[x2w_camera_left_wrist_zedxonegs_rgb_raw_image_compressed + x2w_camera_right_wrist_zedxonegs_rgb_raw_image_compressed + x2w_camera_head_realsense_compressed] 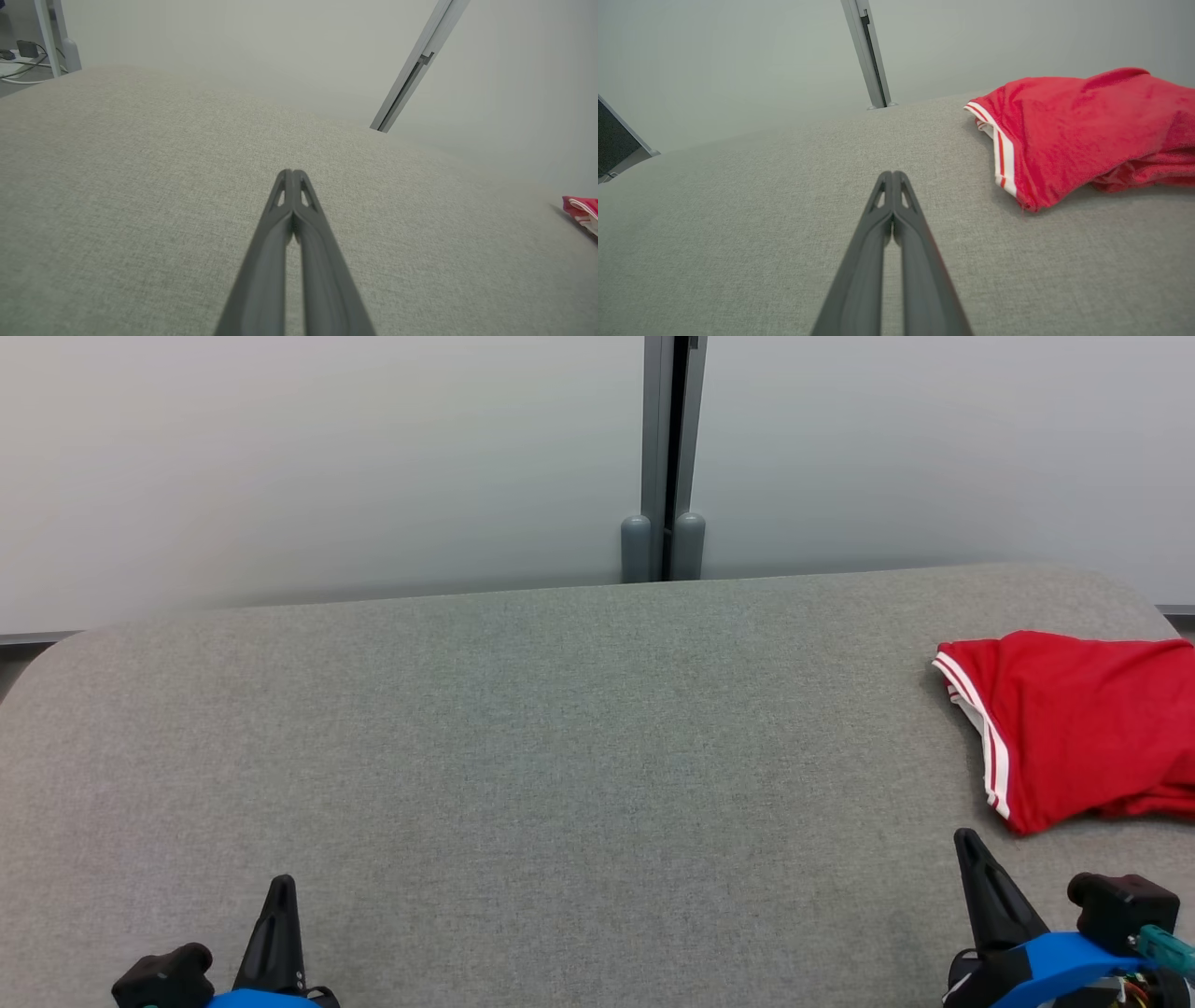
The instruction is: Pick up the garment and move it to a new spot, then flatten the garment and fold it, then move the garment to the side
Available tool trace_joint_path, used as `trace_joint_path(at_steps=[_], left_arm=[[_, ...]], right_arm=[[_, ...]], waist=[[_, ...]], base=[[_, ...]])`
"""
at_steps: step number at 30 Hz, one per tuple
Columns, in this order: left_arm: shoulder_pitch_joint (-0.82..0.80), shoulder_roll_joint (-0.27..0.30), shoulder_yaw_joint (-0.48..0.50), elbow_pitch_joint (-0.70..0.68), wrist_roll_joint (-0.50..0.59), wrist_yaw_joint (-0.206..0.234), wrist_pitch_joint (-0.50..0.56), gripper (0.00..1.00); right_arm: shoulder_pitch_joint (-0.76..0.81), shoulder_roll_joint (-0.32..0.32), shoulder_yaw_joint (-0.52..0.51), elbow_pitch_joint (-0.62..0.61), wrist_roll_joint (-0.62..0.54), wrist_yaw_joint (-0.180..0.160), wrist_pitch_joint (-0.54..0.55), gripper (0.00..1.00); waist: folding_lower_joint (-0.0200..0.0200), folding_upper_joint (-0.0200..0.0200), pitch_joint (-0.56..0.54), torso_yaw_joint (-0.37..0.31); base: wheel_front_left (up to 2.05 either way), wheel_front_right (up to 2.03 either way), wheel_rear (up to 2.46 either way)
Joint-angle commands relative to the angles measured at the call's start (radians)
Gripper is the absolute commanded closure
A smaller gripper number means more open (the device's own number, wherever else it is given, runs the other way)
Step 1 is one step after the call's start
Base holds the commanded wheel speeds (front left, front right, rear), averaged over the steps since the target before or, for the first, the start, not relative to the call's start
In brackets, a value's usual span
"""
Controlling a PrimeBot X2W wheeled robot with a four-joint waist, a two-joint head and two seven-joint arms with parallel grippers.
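Red garment (1074,728) is lying rumpled at the right edge of the desk (560,728), looking soft, light and floppy, its striped hem (990,751) offering the likeliest pinch, while left claw (279,887) and right claw (964,842) are hovering closed, empty, at that desk's near edge.

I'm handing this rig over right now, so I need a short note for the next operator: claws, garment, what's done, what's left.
Left claw: shut, empty, over the grey surface at its near left.
Right claw: shut, empty, just short of the garment, not touching it.
Garment: red with white stripes, lying rumpled at the surface's right end, partly past the head view's edge.
Done: nothing evident; it looks neither flat nor neatly folded.
Left: apparently everything, that is pick up, move, flatten, fold, set aside.
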Motion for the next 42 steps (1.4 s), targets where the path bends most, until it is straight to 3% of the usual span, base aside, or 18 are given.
trace_joint_path(at_steps=[1,19,42], left_arm=[[-0.024,0.005,0.012,-0.019,-0.039,-0.003,0.01,1.0],[-0.052,-0.023,0.058,-0.055,-0.311,-0.014,0.092,1.0],[-0.081,-0.051,0.103,-0.087,-0.573,-0.024,0.174,1.0]], right_arm=[[-0.016,0.0,-0.008,-0.013,0.047,0.0,0.005,1.0],[-0.043,0.01,-0.021,-0.005,0.37,0.0,0.043,1.0],[-0.07,0.02,-0.038,0.008,0.678,0.0,0.083,1.0]], waist=[[0.0,0.0,0.0,0.001],[0.0,0.0,0.001,0.006],[0.0,0.0,0.001,0.012]], base=[[0.0,0.0,0.0],[0.0,0.0,0.0],[0.0,0.0,0.0]])
